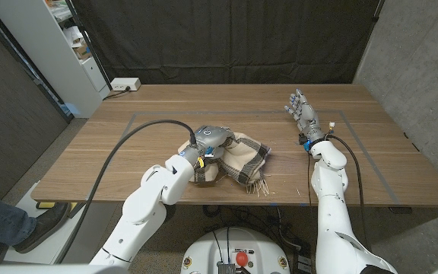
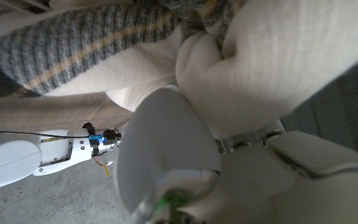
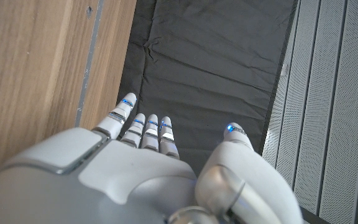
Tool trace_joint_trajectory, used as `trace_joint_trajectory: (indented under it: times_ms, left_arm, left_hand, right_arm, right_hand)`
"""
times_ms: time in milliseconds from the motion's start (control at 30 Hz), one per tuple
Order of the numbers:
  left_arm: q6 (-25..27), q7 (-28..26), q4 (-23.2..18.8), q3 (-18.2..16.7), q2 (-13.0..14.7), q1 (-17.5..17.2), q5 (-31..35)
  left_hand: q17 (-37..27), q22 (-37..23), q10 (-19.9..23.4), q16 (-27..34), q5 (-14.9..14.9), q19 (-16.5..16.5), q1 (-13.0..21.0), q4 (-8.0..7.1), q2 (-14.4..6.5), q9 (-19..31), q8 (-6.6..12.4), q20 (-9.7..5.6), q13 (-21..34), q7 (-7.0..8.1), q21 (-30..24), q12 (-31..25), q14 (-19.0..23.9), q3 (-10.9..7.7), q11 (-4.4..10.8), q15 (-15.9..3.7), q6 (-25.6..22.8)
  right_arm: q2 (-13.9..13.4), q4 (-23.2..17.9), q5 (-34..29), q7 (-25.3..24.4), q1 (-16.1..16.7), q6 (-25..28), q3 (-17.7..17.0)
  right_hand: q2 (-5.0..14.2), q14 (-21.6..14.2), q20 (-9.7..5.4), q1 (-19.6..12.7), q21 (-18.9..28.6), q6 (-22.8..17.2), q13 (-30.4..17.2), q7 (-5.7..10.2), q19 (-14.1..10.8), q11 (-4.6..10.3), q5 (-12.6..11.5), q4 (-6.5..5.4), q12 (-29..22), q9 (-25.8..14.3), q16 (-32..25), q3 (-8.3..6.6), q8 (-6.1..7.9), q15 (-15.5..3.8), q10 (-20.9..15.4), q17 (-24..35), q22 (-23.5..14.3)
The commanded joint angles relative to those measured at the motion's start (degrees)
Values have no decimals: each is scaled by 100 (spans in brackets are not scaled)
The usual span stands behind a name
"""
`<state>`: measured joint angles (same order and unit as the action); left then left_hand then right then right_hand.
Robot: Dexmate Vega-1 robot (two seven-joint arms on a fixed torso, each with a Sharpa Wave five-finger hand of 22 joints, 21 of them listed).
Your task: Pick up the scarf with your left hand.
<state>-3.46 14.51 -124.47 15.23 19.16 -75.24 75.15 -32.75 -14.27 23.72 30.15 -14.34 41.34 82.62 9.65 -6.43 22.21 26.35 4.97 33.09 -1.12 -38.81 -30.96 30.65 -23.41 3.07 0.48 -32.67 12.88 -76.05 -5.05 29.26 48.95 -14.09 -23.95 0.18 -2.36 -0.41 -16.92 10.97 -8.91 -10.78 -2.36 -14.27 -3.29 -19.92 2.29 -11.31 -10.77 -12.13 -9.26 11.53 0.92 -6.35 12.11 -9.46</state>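
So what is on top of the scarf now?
The left hand sits on top of the scarf, at its back left part. Its fingers are hidden in the folds, so the grip itself cannot be seen. The fringe end lies uncovered on the table.

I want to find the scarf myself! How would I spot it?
Look at the wooden table, near its front edge, left of the middle. The scarf lies bunched up there under the robot's left hand. It is soft and cream with grey and yellow stripes, and its fringe points at the table's front edge.
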Motion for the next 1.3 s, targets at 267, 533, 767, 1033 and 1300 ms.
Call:
trace_joint_trajectory:
  times_ms: [267, 533, 767, 1033, 1300]
  left_arm:
    - [-111, 222, -263, -68, -12, 144, 0]
    - [-131, 251, -305, -39, -60, 215, 31]
    - [-157, 327, -296, -65, -100, 303, -52]
    - [-193, 402, -371, -102, -108, 374, -86]
    - [-232, 406, -457, -170, -91, 393, -80]
  left_hand:
    - [-107, -29, 62, 29, -56, 18, 179, -21, -163, 86, 50, -119, 129, -6, -184, -32, 379, 8, 11, -307, 26]
    - [-149, -35, 95, 43, -60, -12, 172, -23, -163, 117, 71, -126, 184, -19, -254, -44, 402, 7, 40, -308, 13]
    - [-196, -41, 114, 54, -63, -46, 152, -31, -163, 153, 96, -137, 248, -23, -339, -48, 421, 9, 39, -308, -3]
    - [-239, -42, 138, 52, -63, -70, 94, -60, -170, 190, 117, -151, 315, -23, -435, -53, 430, 16, 19, -277, -11]
    - [-284, -40, 150, 57, -66, -107, 67, -57, -167, 225, 129, -148, 377, -39, -522, -50, 448, 13, 15, -279, -1]
  right_arm:
    - [-24, -58, 11, 27, -35, 60, 4]
    - [-47, 31, 36, 40, -92, 35, -26]
    - [-76, 138, 43, 51, -154, 6, -58]
    - [-112, 302, 18, 41, -258, -35, -85]
    - [-131, 449, -20, 29, -370, -68, -98]
  right_hand:
    - [22, -25, 22, -32, -4, -34, -14, 4, -44, 2, -23, 31, 1, -16, 11, -11, -16, -3, -48, 15, -30]
    - [26, -24, 23, -33, -3, -37, -14, 5, -46, -4, -23, 34, -1, -16, 12, -10, -16, -7, -57, 15, -30]
    - [30, -28, 19, -35, -3, -39, -14, -4, -47, 2, -23, 39, -2, -16, 11, -8, -15, -13, -62, 15, -30]
    - [35, -31, 20, -36, -4, -46, -14, 0, -47, 7, -23, 42, -2, -16, 11, -7, -13, -8, -65, 15, -30]
    - [41, -35, 21, -37, -4, -44, -15, 4, -47, -10, -23, 45, 1, -16, 10, -7, -14, -9, -61, 15, -30]
